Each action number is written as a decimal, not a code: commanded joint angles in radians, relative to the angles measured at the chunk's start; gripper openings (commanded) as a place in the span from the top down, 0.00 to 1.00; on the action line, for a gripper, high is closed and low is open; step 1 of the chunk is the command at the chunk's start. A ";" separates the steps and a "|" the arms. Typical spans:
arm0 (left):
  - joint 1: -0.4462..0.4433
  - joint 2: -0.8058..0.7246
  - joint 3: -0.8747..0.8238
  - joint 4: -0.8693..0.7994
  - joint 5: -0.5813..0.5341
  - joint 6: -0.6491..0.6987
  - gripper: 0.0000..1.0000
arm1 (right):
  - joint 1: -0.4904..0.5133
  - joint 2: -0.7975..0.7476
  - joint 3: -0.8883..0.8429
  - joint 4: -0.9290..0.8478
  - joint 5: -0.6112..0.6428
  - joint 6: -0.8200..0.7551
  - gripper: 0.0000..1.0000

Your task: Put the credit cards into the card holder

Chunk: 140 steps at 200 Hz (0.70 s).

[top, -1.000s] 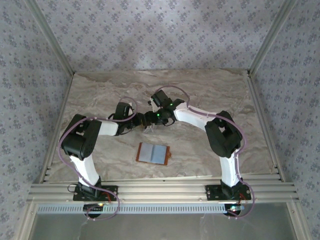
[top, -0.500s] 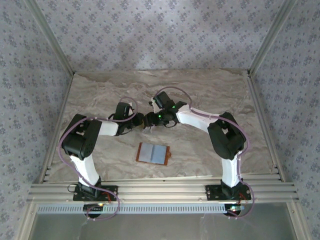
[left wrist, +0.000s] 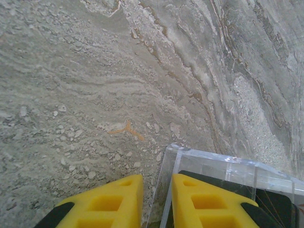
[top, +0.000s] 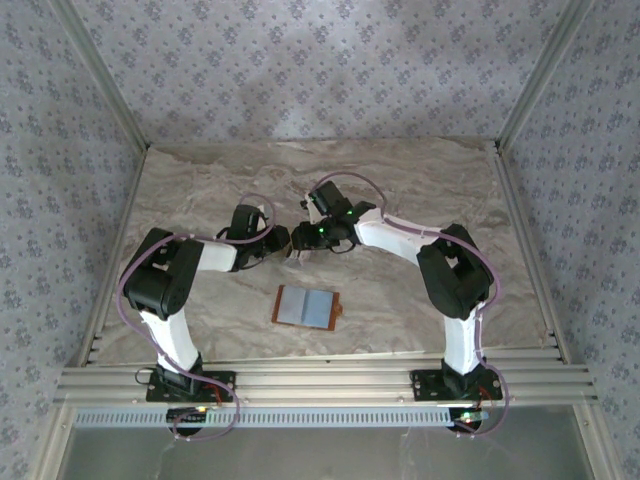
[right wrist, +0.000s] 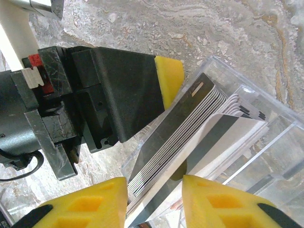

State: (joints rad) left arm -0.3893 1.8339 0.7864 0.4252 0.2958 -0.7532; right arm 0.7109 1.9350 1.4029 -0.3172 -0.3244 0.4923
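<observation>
Right tool (right wrist: 154, 192) straddling credit cards (right wrist: 183, 116), pale, dark-edged

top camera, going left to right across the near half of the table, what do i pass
left arm's elbow → card holder → right arm's elbow

Right tool (right wrist: 154, 187) fingers flank one card (right wrist: 223, 137) raised from stack (right wrist: 190, 118) in clear box (right wrist: 275, 156); grip perhaps incomplete.

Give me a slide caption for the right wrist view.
Right gripper straddling one credit card in the clear box that the left gripper holds.
</observation>
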 commanded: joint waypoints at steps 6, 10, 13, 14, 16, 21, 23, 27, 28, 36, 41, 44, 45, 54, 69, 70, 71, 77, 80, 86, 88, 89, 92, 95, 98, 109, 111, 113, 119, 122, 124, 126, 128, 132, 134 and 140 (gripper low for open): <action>-0.027 0.045 -0.019 -0.031 0.019 -0.008 0.77 | -0.002 -0.025 -0.010 0.018 -0.021 0.005 0.66; -0.027 0.045 -0.019 -0.031 0.020 -0.008 0.77 | -0.003 -0.027 -0.010 0.016 -0.019 0.006 0.67; -0.028 0.045 -0.019 -0.031 0.020 -0.008 0.77 | -0.002 -0.026 -0.010 0.016 -0.019 0.006 0.68; -0.028 0.045 -0.019 -0.031 0.020 -0.008 0.77 | -0.002 -0.027 -0.010 0.016 -0.019 0.005 0.68; -0.028 0.045 -0.020 -0.031 0.020 -0.009 0.77 | -0.003 -0.027 -0.009 0.016 -0.020 0.006 0.69; -0.028 0.045 -0.022 -0.031 0.019 -0.008 0.77 | -0.004 -0.027 -0.010 0.015 -0.019 0.005 0.70; -0.028 0.045 -0.021 -0.031 0.019 -0.009 0.77 | -0.004 -0.027 -0.010 0.015 -0.019 0.006 0.70; -0.027 0.044 -0.021 -0.031 0.018 -0.009 0.77 | -0.004 -0.027 -0.010 0.013 -0.021 0.006 0.71; -0.028 0.045 -0.022 -0.031 0.018 -0.008 0.77 | -0.004 -0.027 -0.010 0.013 -0.021 0.006 0.71; -0.027 0.044 -0.022 -0.031 0.017 -0.009 0.77 | -0.005 -0.029 -0.010 0.010 -0.021 0.005 0.74; -0.027 0.045 -0.022 -0.031 0.015 -0.008 0.77 | -0.005 -0.030 -0.012 0.009 -0.021 0.006 0.76; -0.027 0.045 -0.022 -0.031 0.016 -0.007 0.77 | -0.005 -0.031 -0.012 0.009 -0.021 0.006 0.77; -0.028 0.045 -0.022 -0.031 0.016 -0.007 0.77 | -0.005 -0.031 -0.013 0.008 -0.021 0.006 0.77; -0.027 0.045 -0.024 -0.031 0.015 -0.009 0.77 | -0.006 -0.036 -0.018 0.008 -0.020 0.006 0.80; -0.026 0.044 -0.023 -0.033 0.013 -0.007 0.77 | -0.007 -0.048 -0.026 0.005 -0.019 0.009 0.81; -0.027 0.044 -0.023 -0.033 0.013 -0.007 0.77 | -0.007 -0.049 -0.027 0.004 -0.018 0.008 0.81; -0.027 0.044 -0.023 -0.034 0.013 -0.007 0.77 | -0.007 -0.050 -0.027 0.005 -0.019 0.009 0.81; -0.026 0.043 -0.024 -0.035 0.012 -0.007 0.77 | -0.007 -0.057 -0.032 0.003 -0.016 0.009 0.82; -0.026 0.044 -0.024 -0.035 0.012 -0.008 0.77 | -0.008 -0.060 -0.035 0.003 -0.015 0.009 0.82; -0.026 0.044 -0.024 -0.036 0.011 -0.006 0.77 | -0.008 -0.069 -0.041 0.001 -0.011 0.010 0.83; -0.025 0.044 -0.025 -0.036 0.011 -0.006 0.77 | -0.008 -0.072 -0.043 -0.001 -0.009 0.010 0.83; -0.025 0.044 -0.024 -0.035 0.011 -0.005 0.77 | -0.008 -0.075 -0.044 -0.002 -0.009 0.011 0.83; -0.026 0.044 -0.024 -0.035 0.010 -0.005 0.77 | -0.008 -0.080 -0.048 -0.002 -0.006 0.011 0.83; -0.026 0.044 -0.024 -0.035 0.010 -0.005 0.77 | -0.008 -0.085 -0.051 -0.003 -0.004 0.011 0.84; -0.024 0.043 -0.024 -0.036 0.010 -0.005 0.77 | -0.008 -0.088 -0.054 -0.004 -0.003 0.012 0.84; -0.024 0.042 -0.026 -0.035 0.010 -0.005 0.77 | -0.010 -0.105 -0.064 -0.010 0.001 0.013 0.86; -0.025 0.042 -0.026 -0.036 0.010 -0.005 0.77 | -0.011 -0.107 -0.065 -0.011 0.002 0.014 0.86; -0.024 0.042 -0.026 -0.035 0.011 -0.005 0.77 | -0.011 -0.110 -0.067 -0.013 0.001 0.015 0.86; -0.023 0.041 -0.027 -0.035 0.011 -0.005 0.77 | -0.013 -0.117 -0.072 -0.017 0.004 0.018 0.87; -0.023 0.040 -0.028 -0.034 0.011 -0.005 0.77 | -0.013 -0.120 -0.075 -0.020 0.004 0.019 0.87; -0.023 0.039 -0.029 -0.035 0.011 -0.005 0.77 | -0.014 -0.122 -0.078 -0.020 0.003 0.021 0.88; -0.024 0.039 -0.029 -0.035 0.010 -0.005 0.77 | -0.014 -0.125 -0.080 -0.021 0.002 0.022 0.88; -0.022 0.039 -0.030 -0.035 0.010 -0.006 0.77 | -0.015 -0.128 -0.082 -0.022 0.004 0.023 0.88; -0.022 0.037 -0.031 -0.035 0.011 -0.006 0.77 | -0.016 -0.133 -0.086 -0.021 0.005 0.026 0.89; -0.022 0.036 -0.031 -0.035 0.010 -0.005 0.77 | -0.018 -0.136 -0.088 -0.022 0.005 0.027 0.89; -0.021 0.035 -0.033 -0.034 0.011 -0.005 0.77 | -0.018 -0.141 -0.092 -0.026 0.008 0.030 0.89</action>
State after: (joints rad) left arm -0.3893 1.8347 0.7853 0.4290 0.2958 -0.7570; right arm 0.6994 1.8511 1.3304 -0.3260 -0.3210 0.5091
